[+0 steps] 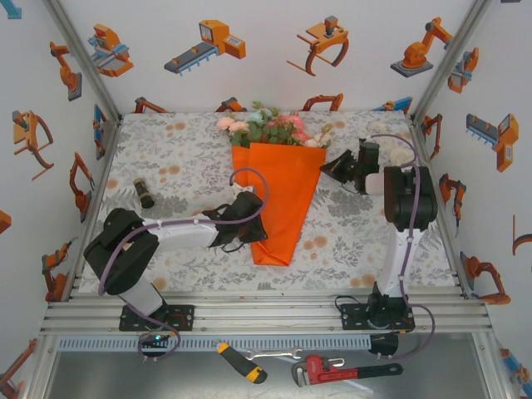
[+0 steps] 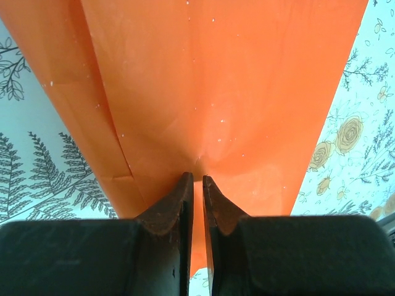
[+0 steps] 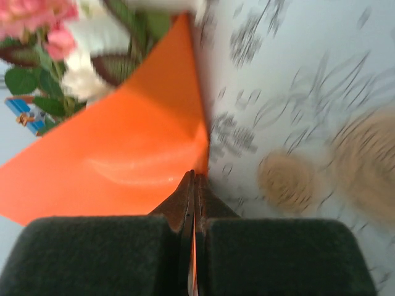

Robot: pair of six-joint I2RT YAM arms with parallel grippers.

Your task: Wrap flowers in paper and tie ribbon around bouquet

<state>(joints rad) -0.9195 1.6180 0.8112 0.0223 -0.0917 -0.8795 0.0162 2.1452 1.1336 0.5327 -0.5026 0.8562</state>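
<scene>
Both reaching inward, left hand (image 2: 197, 179) pinching the paper (image 2: 216, 92), right hand (image 3: 194, 176) seemingly clamped on its blurred edge

Smooth orange paper (image 2: 216, 92) (faintly glossy); matt printed tablecloth (image 1: 183, 166).

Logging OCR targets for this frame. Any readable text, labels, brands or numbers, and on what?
No text can be read.
wall stickers: robot pictures, no words.
red pipe wrench: any marking too small to read.
dark cylinder on the tablecloth: too small to read.
orange paper: plain, no print.
</scene>
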